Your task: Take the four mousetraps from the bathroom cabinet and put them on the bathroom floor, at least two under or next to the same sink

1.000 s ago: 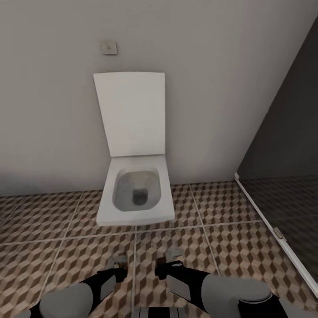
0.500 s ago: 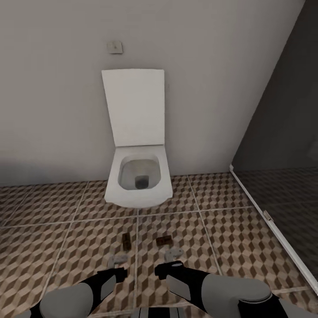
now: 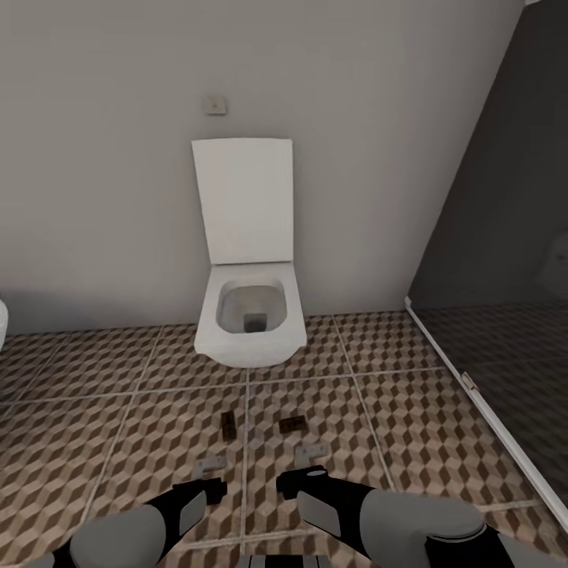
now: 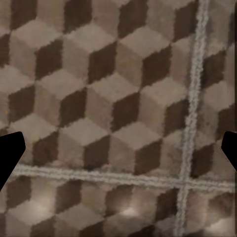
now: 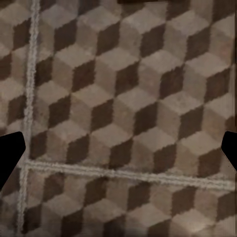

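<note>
Two mousetraps are down on the bathroom floor (image 3: 118,442), low in the middle of the frame: the left mousetrap (image 3: 229,427) lies just beside a grout line, and the right mousetrap (image 3: 293,424) sits near it, both in front of the white toilet (image 3: 251,319) with its lid (image 3: 246,199) up. Left gripper (image 3: 210,466) and right gripper (image 3: 308,455) hover over the tiles with fingers spread wide, nothing in them. Dark glass shower wall (image 3: 505,260) on the right.
</note>
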